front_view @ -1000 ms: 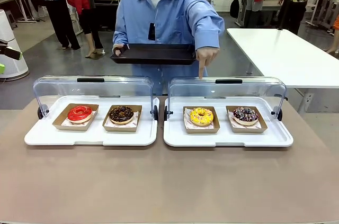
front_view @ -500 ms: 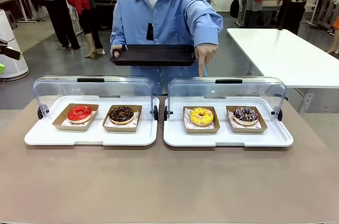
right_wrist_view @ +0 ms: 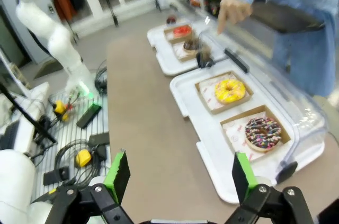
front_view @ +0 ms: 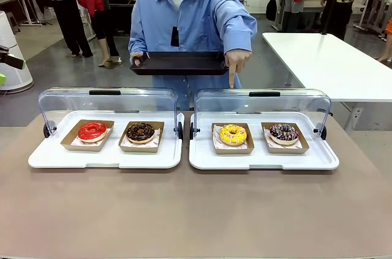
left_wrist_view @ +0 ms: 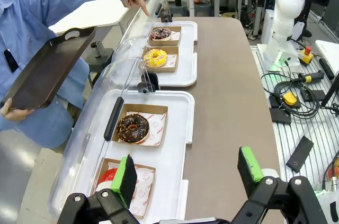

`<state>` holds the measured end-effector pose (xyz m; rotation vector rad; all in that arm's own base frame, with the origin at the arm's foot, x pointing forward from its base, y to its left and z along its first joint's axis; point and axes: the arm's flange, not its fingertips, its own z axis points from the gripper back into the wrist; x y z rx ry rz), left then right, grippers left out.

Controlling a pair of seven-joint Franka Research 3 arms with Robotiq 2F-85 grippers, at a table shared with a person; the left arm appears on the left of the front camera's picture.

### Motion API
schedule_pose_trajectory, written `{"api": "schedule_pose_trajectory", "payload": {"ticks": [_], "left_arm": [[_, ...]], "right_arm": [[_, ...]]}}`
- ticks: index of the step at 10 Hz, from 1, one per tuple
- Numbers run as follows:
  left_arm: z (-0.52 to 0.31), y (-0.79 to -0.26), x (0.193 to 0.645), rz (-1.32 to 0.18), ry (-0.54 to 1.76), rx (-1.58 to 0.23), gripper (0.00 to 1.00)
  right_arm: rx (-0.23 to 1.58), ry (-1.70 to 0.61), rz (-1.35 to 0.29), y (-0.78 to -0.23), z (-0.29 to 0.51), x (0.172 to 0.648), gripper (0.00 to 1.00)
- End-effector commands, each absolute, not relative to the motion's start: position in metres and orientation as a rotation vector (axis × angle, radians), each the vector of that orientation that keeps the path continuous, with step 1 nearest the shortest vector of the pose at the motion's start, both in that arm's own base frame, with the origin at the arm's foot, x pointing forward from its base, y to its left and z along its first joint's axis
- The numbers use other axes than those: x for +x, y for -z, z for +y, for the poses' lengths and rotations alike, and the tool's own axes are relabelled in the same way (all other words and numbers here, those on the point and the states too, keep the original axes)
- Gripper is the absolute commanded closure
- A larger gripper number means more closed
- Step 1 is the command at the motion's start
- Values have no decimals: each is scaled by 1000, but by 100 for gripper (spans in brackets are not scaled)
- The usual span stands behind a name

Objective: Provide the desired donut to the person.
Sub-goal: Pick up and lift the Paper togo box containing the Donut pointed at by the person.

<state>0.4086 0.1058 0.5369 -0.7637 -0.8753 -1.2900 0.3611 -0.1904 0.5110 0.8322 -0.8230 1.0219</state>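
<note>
**Location.** The person (front_view: 190,20) stands at the far side of the worktop (front_view: 196,216), holding a black tray (front_view: 179,63) in one hand. The other hand (front_view: 237,62) points down over the right display case (front_view: 263,161). The fingertip sits above the yellow donut (front_view: 233,134), so this is judged to be the desired item. The yellow donut lies in a brown card boat (front_view: 232,151) at the left place of that case, beside a sprinkled chocolate donut (front_view: 283,132). The clear lid (front_view: 263,101) appears raised, leaving the robot's side open.

**Handling.** The donut is judged light, soft and easily crushed, with icing that smears on contact. Grip the rim of the card boat, not the donut. The card is thin and likely to flex, so keep it level.

**End effector state.** The left end effector (left_wrist_view: 188,170) and the right end effector (right_wrist_view: 178,175) are both spread wide, empty and touching nothing.
</note>
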Motion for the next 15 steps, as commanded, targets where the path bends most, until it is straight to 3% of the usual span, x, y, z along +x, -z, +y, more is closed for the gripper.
{"api": "schedule_pose_trajectory", "payload": {"ticks": [1,5,9,13,15], "left_arm": [[107,-538,409,-876,1293,-767,0],[107,-538,409,-876,1293,-767,0],[107,-538,409,-876,1293,-767,0],[107,-538,409,-876,1293,-767,0],[107,-538,409,-876,1293,-767,0]], "right_arm": [[717,-1141,-577,-546,-154,367,0],[398,-1309,-270,-612,-34,395,0],[196,-1363,-180,-593,79,445,0],[142,-1387,-141,-561,131,455,0],[222,-1385,-148,-565,126,445,0]]}}
